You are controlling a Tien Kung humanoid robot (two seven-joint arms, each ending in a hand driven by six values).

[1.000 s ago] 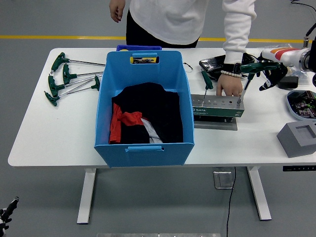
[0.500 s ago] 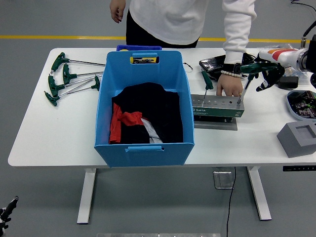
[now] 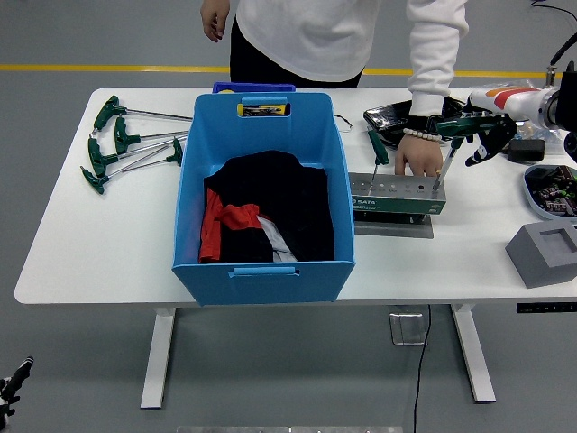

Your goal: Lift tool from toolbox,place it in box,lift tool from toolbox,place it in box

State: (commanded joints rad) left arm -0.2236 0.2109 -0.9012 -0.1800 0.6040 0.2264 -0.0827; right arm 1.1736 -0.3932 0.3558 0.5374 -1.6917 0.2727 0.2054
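Head view: right hand (image 3: 485, 135) comes in from the right edge, fingers wrapped around the green T-handle of a tool (image 3: 448, 144) whose shaft slants down into the far right end of the toolbox (image 3: 397, 196). The tip looks to be at or in a hole there; cannot tell if it has cleared the hole. A second T-handle tool (image 3: 376, 152) stands upright in the toolbox's left part. The toolbox, a green-grey rack, sits on the tabletop (image 3: 108, 244) just right of the blue box (image 3: 263, 203), which holds black, red and white cloth. A person's hand (image 3: 418, 159) with a bead bracelet rests on the back edge of the toolbox, white sleeve above. Several loose T-handle wrenches (image 3: 122, 142) lie at the tabletop's far left, shaft tips close to the blue box. A grey block (image 3: 544, 253) and a tray of small parts (image 3: 552, 191) are at the right edge. Left hand is in view at the bottom-left corner.
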